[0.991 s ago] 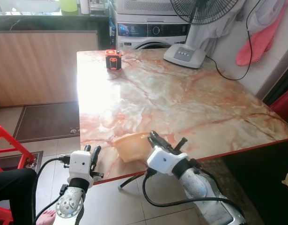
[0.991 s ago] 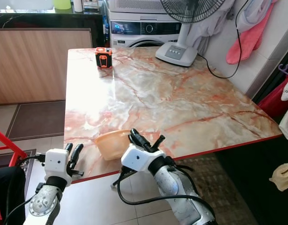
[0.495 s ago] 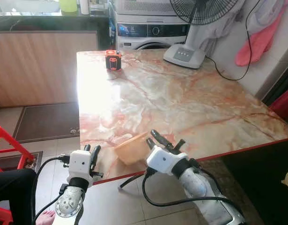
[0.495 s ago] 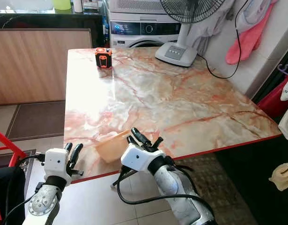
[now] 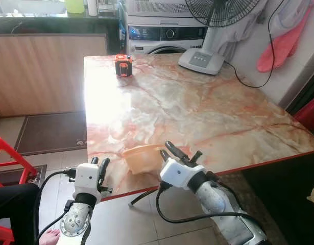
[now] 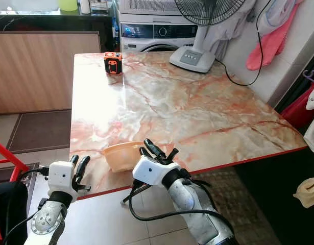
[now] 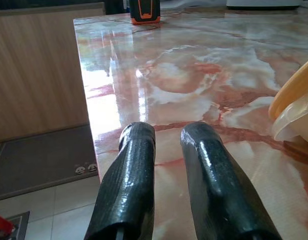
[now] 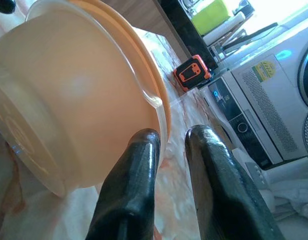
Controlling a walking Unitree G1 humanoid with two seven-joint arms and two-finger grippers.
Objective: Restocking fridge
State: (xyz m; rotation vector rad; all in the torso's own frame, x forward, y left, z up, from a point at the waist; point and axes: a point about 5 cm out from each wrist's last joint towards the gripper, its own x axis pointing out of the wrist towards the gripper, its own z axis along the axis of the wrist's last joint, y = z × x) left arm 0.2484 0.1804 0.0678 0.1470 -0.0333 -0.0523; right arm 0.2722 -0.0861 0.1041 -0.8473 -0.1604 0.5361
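Our right gripper (image 8: 164,150) is beside the tub's rim, above the worktop (image 5: 197,107). Such a thin hold could let it slip. Our left gripper (image 7: 166,145), empty beside it, sits slightly spread.

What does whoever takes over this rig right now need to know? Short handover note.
Right gripper: fingers close together beside the rim of the orange container; grasp not confirmed.
Left gripper: holds nothing, low at the near left corner of the marble table.
Container sits near the table's front edge. Small orange device and fan at the far end.
Done: right gripper at container. Left: secure it, carry it to the fridge.
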